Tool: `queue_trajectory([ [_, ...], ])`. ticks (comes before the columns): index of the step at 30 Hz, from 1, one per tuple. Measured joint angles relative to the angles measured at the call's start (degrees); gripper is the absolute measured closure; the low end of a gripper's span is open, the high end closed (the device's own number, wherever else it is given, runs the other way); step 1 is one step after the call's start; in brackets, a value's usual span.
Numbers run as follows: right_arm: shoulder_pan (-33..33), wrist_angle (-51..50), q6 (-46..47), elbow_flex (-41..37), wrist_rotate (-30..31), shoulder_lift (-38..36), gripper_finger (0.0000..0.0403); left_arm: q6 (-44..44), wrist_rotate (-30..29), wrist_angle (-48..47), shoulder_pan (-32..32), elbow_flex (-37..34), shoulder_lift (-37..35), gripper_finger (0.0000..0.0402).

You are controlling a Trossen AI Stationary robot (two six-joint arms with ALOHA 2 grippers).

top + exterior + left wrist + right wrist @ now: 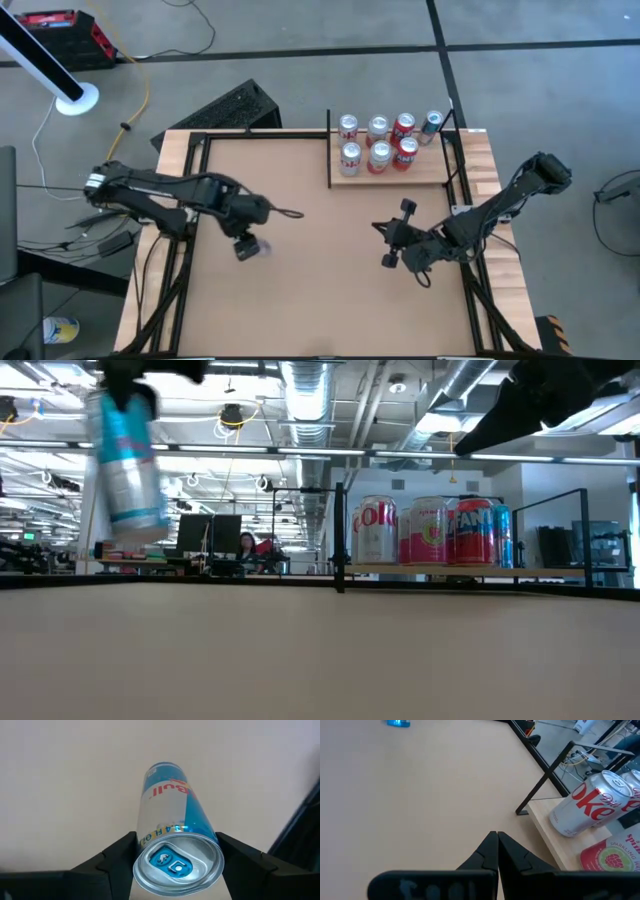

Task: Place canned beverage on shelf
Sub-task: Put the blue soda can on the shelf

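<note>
The left pincer [175, 855] grips the blue-and-silver can [172, 827] near its top, upright and clear of the worktop [300, 250] on the left side. The shelf [432, 172] lies well apart at the far right corner. The right pincer [497, 851], closed and empty, waits nearer the shelf.

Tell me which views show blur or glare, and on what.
Low view: the blue-and-silver can in the left pincer is blurred, while the cans on the shelf stay fairly sharp. Left wrist view: the can's top is sharp and carries a soft sheen. High view: even light, no glare.
</note>
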Motion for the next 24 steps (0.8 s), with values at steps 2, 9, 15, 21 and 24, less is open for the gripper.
queue_trajectory([
  [2, -0.3, 0.0, 0.0, 0.0, 0.0, 0.0, 0.0378, 4.0, 0.0, 0.4, 0.9, 4.6, 4.0, 0.0177],
  [9, -0.7, -0.1, 0.0, 0.0, 0.0, 0.0, 0.0378, 20.4, 0.8, -3.3, 2.6, 23.8, 21.4, 0.0176],
  [15, -0.7, -0.4, -0.2, 0.0, 0.0, 0.0, 0.0378, 31.5, -0.4, -8.8, 2.5, 36.9, 34.7, 0.0176],
  [21, -0.7, -0.5, -0.8, 0.0, 0.0, 0.0, 0.0378, 37.8, -5.3, -14.0, 1.5, 43.0, 42.5, 0.0176],
  [24, -0.7, -0.5, -1.0, 0.0, 0.0, 0.0, 0.0378, 39.9, -6.2, -15.0, 0.8, 43.3, 44.2, 0.0176],
])
